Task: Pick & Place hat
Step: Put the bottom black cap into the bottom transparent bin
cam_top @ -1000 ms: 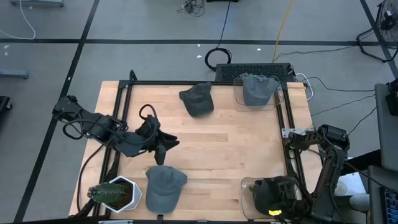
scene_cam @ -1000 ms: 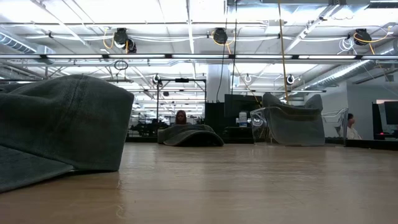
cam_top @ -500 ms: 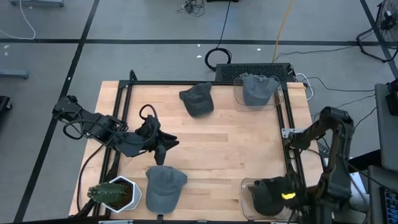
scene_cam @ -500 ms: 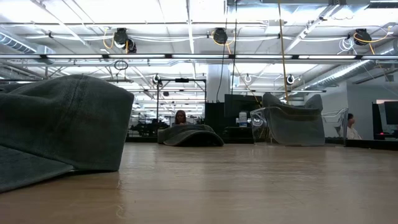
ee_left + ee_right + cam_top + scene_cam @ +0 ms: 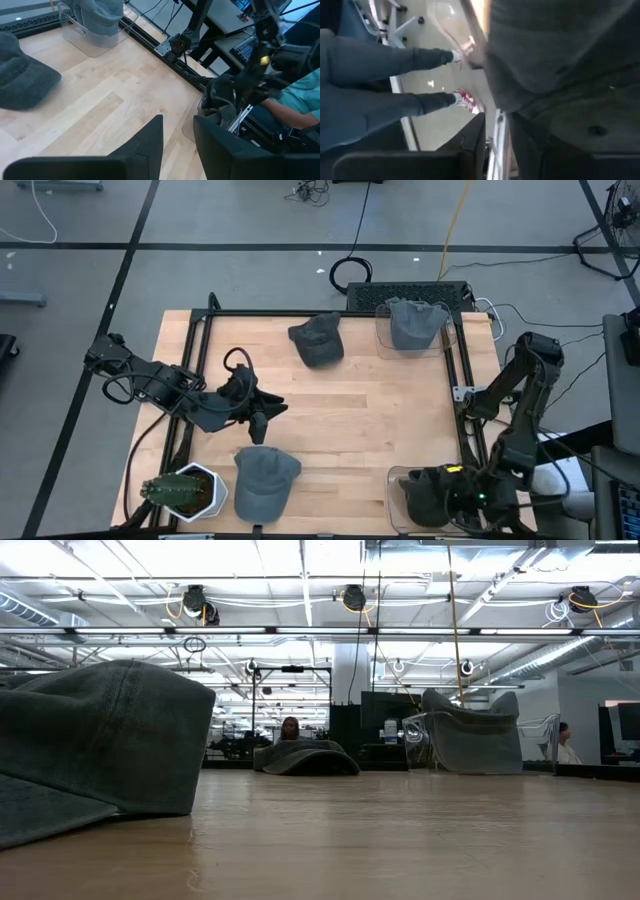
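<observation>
Several caps are in view. A grey cap point(image 5: 265, 480) point(image 5: 100, 750) lies on the table near its near edge. A dark cap point(image 5: 318, 340) point(image 5: 305, 758) lies toward the far edge. Another grey cap point(image 5: 413, 323) point(image 5: 465, 735) sits on a clear stand at the far right. A dark cap point(image 5: 425, 495) point(image 5: 560, 60) sits on a clear stand at the near right corner. My right gripper point(image 5: 450, 498) point(image 5: 497, 122) hangs over that dark cap with a narrow gap between its fingers. My left gripper point(image 5: 272, 412) point(image 5: 177, 120) waits above the table's left middle, fingers slightly apart. My right gripper has its fingertips point(image 5: 517, 120) right at the dark cap's edge point(image 5: 520, 97), coming from above at the near right corner. I cannot tell whether they touch the cloth. Nothing shows between the fingers but a light strip beyond them.
A potted plant in a white pot point(image 5: 185, 490) stands at the near left corner. A black frame rail point(image 5: 462, 410) runs along the table's sides. A person's legs and red shoes point(image 5: 465, 100) and a teal sleeve point(image 5: 300, 100) show beyond the near right edge.
My right arm has unfolded: its elbow has swung up and toward the far edge, and the wrist has turned over the near right dark cap. The caps and my left arm have kept still.
</observation>
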`<state>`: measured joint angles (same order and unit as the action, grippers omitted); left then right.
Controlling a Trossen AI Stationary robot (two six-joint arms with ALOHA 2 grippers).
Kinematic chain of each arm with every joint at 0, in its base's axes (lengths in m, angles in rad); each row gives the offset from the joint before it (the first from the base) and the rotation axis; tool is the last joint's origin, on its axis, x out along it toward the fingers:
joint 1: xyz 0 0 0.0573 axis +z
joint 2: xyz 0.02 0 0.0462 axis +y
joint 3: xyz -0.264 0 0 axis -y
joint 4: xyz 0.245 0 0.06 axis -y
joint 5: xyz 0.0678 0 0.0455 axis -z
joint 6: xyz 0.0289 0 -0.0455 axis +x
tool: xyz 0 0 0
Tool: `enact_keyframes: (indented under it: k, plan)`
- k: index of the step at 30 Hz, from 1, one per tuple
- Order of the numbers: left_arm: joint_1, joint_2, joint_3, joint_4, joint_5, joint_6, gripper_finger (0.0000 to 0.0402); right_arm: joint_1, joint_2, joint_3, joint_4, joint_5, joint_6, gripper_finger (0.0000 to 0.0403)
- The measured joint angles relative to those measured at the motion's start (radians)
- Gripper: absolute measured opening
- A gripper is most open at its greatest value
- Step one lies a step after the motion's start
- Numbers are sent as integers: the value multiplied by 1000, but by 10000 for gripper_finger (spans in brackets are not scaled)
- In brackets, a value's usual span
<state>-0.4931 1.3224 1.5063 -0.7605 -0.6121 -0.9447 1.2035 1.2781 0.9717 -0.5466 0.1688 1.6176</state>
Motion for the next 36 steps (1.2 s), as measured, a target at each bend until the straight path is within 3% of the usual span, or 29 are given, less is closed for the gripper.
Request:
enact_keyframes:
  k: [9,15,20,28,36]
  plan:
    - [0,0,0,1,-1,-2,115,-90,20,-103,-26,-15,-4,8]
    - [0,0,0,1,3,-2,115,-130,32,-98,-9,-107,-130,3]
    - [0,0,0,2,18,-1,115,-131,-15,-17,-87,-143,-217,2]
    - [7,0,0,-2,5,33,115,-144,-86,43,-307,47,-182,1]
    - [22,0,0,-1,9,45,115,-141,-27,-3,-123,-143,-262,1]
